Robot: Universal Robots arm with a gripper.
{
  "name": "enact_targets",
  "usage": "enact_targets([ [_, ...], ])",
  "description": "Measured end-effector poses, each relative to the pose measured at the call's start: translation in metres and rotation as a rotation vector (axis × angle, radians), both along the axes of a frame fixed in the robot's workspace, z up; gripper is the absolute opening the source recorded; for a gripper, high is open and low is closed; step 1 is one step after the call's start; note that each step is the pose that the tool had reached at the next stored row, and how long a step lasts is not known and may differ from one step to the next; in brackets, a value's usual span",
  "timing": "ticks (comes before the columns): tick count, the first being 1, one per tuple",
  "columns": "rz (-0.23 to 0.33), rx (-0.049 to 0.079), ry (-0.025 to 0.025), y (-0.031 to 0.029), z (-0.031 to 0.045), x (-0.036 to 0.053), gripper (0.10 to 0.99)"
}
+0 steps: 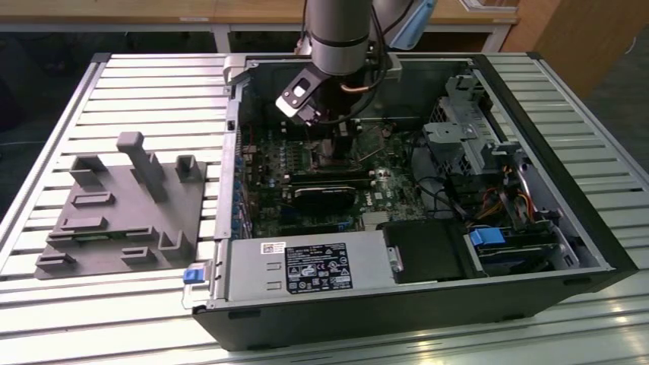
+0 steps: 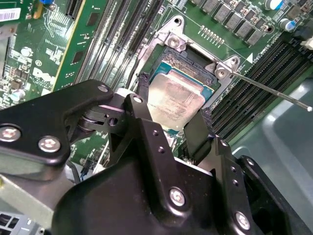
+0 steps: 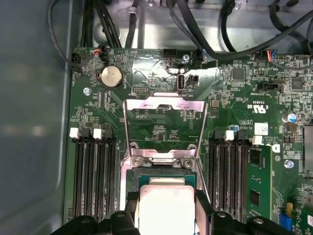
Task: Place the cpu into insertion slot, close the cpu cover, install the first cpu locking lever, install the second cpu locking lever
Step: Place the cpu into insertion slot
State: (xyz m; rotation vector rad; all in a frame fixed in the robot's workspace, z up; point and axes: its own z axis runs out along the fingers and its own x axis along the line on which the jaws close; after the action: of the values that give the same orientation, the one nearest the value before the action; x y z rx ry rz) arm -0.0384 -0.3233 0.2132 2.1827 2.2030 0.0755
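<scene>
I am clamping my gripper (image 2: 173,105) on the cpu (image 2: 178,93), one finger pressing each of two opposite edges, and the chip is lying level at the insertion slot (image 2: 188,58), while the cpu cover (image 3: 164,104) is standing flipped open beyond it. I am judging the chip light, stiff and slick on its metal top but fragile underneath, so those bare edges are serving as the safe hold. White print is dotting the green board (image 3: 234,105), and I am leaving it unread.
</scene>
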Motion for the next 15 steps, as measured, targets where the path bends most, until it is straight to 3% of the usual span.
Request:
enact_targets([
  [15, 0.0, 0.0, 0.0, 0.0008, -0.0132, -0.0011, 0.537],
])
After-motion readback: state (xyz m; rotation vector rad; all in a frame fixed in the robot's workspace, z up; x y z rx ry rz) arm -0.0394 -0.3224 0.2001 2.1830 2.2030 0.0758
